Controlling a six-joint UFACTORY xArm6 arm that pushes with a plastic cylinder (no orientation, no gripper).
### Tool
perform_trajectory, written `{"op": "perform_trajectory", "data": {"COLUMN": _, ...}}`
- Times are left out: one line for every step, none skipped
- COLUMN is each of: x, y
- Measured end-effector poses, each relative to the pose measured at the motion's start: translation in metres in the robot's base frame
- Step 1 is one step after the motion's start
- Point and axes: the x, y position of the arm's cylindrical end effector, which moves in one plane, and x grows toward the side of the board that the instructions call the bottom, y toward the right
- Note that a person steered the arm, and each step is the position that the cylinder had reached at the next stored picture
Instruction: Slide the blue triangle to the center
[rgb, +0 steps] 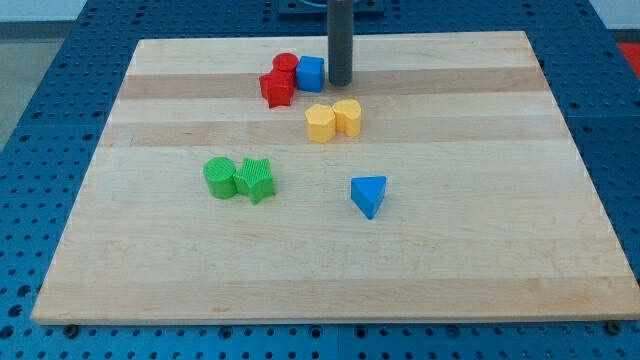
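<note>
**Rod at upper centre, blue triangle alone right of centre**

The wooden counter fills most of the frame and is set on a blue perforated base. The dark rod is seen coming down from the top edge at upper centre; my tip is placed just right of the blue cube, touching or nearly so, contact cannot be told. No jaws are fitted, so nothing is held.

Blocks, larger clusters first: a green cylinder and green star are pressed together left of centre. Two yellow blocks, one hexagonal and one rounded, are touching just above centre. A red cylinder and red star-like block are packed against the blue cube at upper centre.

The blue triangle is found alone slightly right of and below centre, well apart from my tip.
</note>
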Motion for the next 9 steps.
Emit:
{"op": "perform_trajectory", "data": {"x": 0.027, "y": 0.042}}
{"op": "perform_trajectory", "data": {"x": 0.056, "y": 0.093}}
{"op": "perform_trajectory", "data": {"x": 0.101, "y": 0.098}}
{"op": "perform_trajectory", "data": {"x": 0.152, "y": 0.098}}
{"op": "perform_trajectory", "data": {"x": 0.194, "y": 0.087}}
{"op": "perform_trajectory", "data": {"x": 0.227, "y": 0.054}}
{"op": "perform_trajectory", "data": {"x": 0.235, "y": 0.019}}
{"op": "perform_trajectory", "data": {"x": 0.232, "y": -0.004}}
{"op": "perform_trajectory", "data": {"x": 0.228, "y": -0.011}}
